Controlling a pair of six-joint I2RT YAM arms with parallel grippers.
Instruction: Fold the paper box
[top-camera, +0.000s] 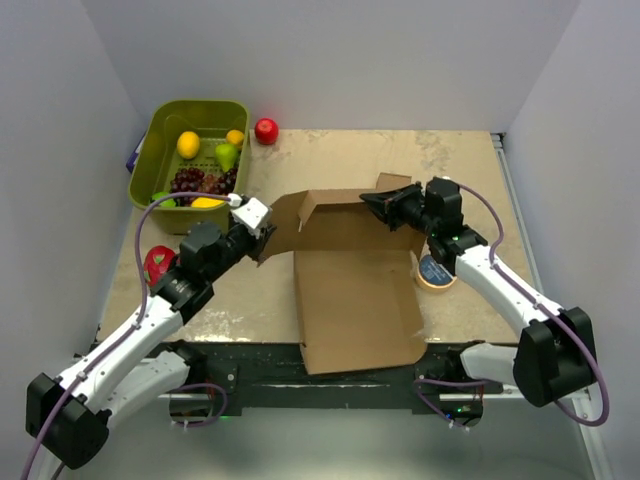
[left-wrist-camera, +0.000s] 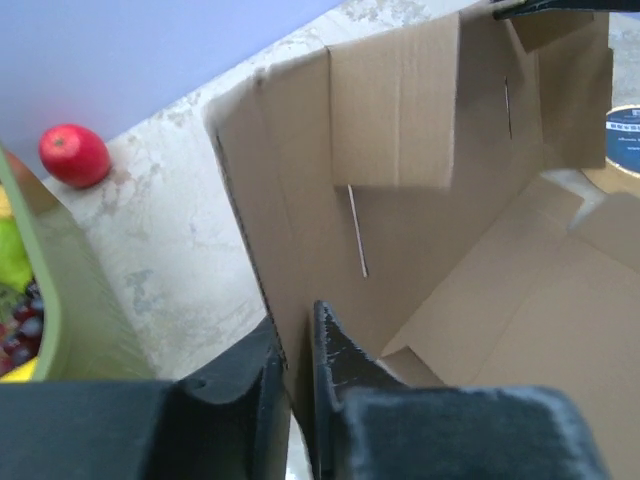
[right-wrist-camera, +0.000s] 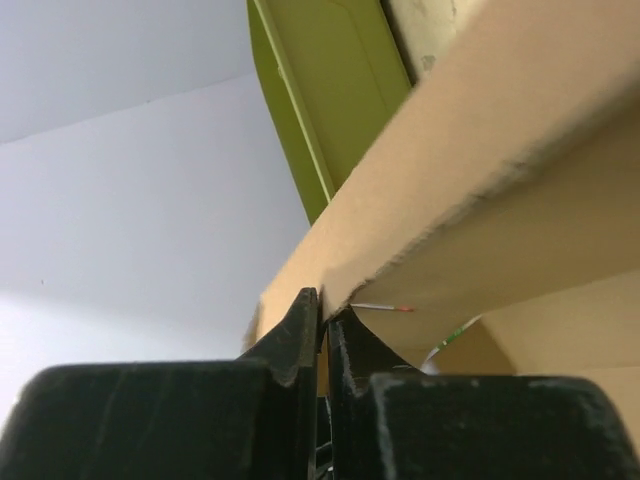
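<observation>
Large brown corrugated cardboard box (top-camera: 350, 300) half-raised at centre of speckled worktop (top-camera: 220, 300), left end effector (top-camera: 266, 242) seemingly pinching its left wall, right end effector (top-camera: 370, 204) clamped shut on its far-right flap

The top camera looks down from above and behind the arm bases, far enough to take in the whole table (top-camera: 330, 160), with the paper box (top-camera: 350, 290) in the middle. The left wrist camera sits just behind the left gripper (left-wrist-camera: 296, 330) and faces along it, very near the box wall, toward the red apple (left-wrist-camera: 73, 155), which the top view shares. The right wrist camera sits behind the right gripper (right-wrist-camera: 322, 308), facing leftward, so close under a cardboard flap that the green shape beyond is probably the fruit basket (right-wrist-camera: 320, 90).
</observation>
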